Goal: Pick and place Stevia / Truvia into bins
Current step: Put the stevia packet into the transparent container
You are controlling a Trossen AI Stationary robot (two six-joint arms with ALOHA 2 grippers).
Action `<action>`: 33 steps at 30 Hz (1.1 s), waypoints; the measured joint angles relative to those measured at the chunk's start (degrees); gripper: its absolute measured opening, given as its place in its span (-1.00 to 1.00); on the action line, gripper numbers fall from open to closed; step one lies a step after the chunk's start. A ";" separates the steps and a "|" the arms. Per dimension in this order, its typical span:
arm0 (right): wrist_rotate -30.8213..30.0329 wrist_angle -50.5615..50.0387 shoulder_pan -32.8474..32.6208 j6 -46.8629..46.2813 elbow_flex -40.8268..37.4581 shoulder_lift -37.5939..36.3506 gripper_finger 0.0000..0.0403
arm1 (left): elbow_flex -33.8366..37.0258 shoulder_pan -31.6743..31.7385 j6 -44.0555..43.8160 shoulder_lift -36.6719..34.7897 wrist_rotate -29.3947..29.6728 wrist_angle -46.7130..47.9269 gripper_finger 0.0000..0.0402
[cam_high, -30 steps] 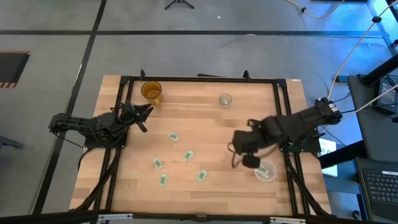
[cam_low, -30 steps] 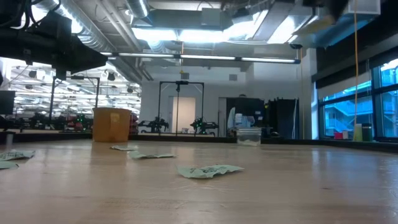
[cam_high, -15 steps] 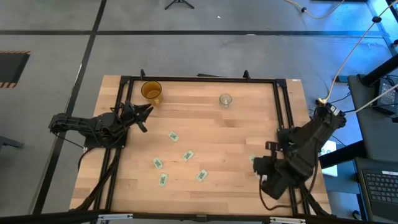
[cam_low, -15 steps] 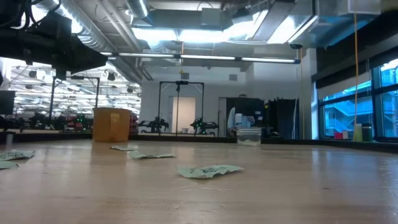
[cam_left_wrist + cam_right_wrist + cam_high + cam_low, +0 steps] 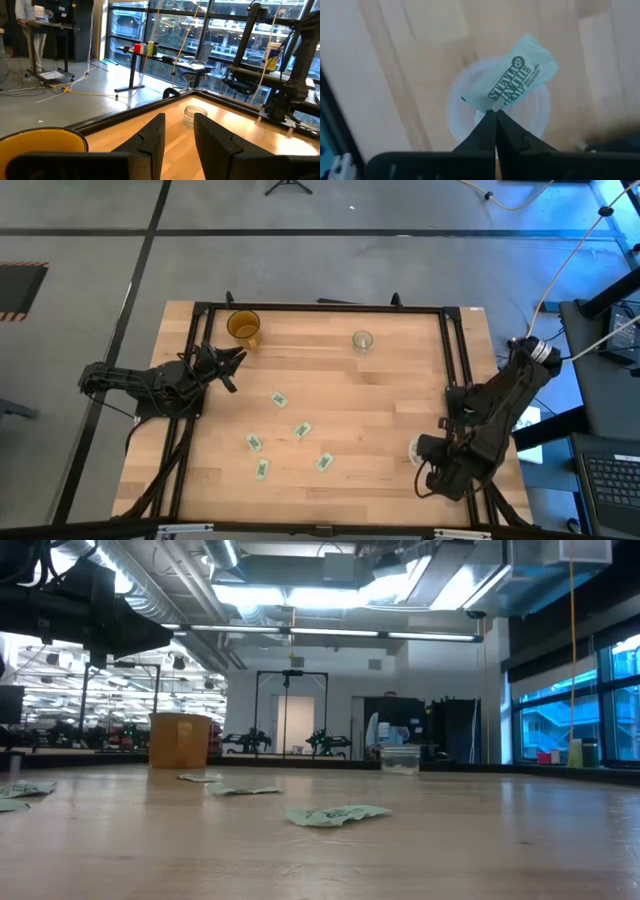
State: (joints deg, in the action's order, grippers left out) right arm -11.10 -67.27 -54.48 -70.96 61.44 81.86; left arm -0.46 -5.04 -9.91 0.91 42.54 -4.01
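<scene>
The wooden table (image 5: 360,395) is lying framed by black rails, with its middle wide open between the arms. The right arm is reaching along the table's right edge, its right gripper (image 5: 495,116) hanging over the near right corner with its fingers pinched together on the edge of a Stevia sachet (image 5: 517,80). That sachet is dangling directly above the round clear container (image 5: 542,117), which is sitting close to the right rail and showing only a sliver (image 5: 414,448) from overhead. The left arm is waiting at the far left side, its left gripper (image 5: 228,367) standing with fingers slightly parted near the yellow cup (image 5: 243,326) at the far left corner. A small clear cup (image 5: 362,340) is standing near the far edge, right of centre. Five loose sachets (image 5: 301,430) are lying scattered over the left-centre of the table, all well apart from the container and from either gripper.
</scene>
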 joint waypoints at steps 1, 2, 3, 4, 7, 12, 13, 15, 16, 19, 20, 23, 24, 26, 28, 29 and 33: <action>0.74 0.67 -0.21 -0.61 -1.23 -0.76 -0.99 | 0.00 0.01 0.01 0.00 0.00 0.00 -0.51; 1.27 1.45 -0.43 -0.88 -2.47 -1.39 -0.99 | 0.01 0.00 0.00 0.00 0.00 0.00 -0.51; 1.91 2.68 -0.57 -1.01 -3.79 -2.00 -0.99 | 0.00 0.01 0.00 0.00 0.00 0.00 -0.51; 2.34 4.41 -0.61 -1.03 -5.15 -2.51 -0.99 | 0.00 0.01 0.00 0.00 -0.01 0.00 -0.51; 5.77 11.62 -0.59 -1.03 -9.39 -3.45 -0.99 | 0.02 0.01 0.00 0.00 0.00 0.00 -0.51; 7.32 15.33 -0.59 -4.18 -13.58 -3.42 -0.99 | 0.02 0.02 -0.02 0.00 -0.06 -0.02 -0.51; 7.33 15.07 -0.59 -5.10 -14.10 -3.41 -0.99 | 0.02 0.00 -0.03 0.00 -0.05 -0.01 -0.51; 7.33 15.06 -0.59 -6.25 -14.94 -3.41 -0.99 | 0.02 0.01 -0.03 0.00 -0.08 -0.02 -0.51; 7.31 15.14 -0.57 -6.66 -15.17 -3.41 -0.99 | 0.02 0.00 -0.04 0.00 -0.08 -0.02 -0.51; 7.33 15.37 -0.59 -6.74 -15.37 -3.41 -0.99 | 0.01 0.00 -0.94 0.00 -0.10 -0.02 -0.51; 7.33 15.44 -0.59 -6.73 -15.37 -3.43 -0.99 | 0.01 0.01 -1.37 0.00 -0.11 -0.02 -0.51; 7.31 15.44 -0.57 -6.58 -15.37 -3.41 -0.99 | 0.02 0.00 -1.49 0.00 -0.16 -0.02 -0.51; 7.31 15.44 -0.57 -6.55 -15.37 -3.41 -0.99 | 0.01 0.00 -1.49 0.00 -0.17 -0.02 -0.51; 7.31 15.44 -0.59 -6.53 -15.37 -3.41 -0.99 | 0.01 0.01 -1.46 0.00 -0.17 -0.02 -0.51; 7.31 15.44 -0.57 -6.43 -15.37 -3.41 -0.99 | 0.02 0.00 -1.46 0.00 -0.17 0.00 -0.51; 7.31 15.44 -0.57 -6.34 -15.37 -3.41 -0.99 | -0.01 0.00 -1.44 0.00 -0.17 -0.02 -0.51; 7.31 15.41 -0.57 -6.31 -15.37 -3.41 -0.96 | 0.02 0.00 -1.42 0.00 -0.17 -0.01 -0.51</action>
State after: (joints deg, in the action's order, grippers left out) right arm -3.79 -51.86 -55.05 -77.27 46.06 78.46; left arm -0.45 -5.04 -11.33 0.91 42.37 -4.02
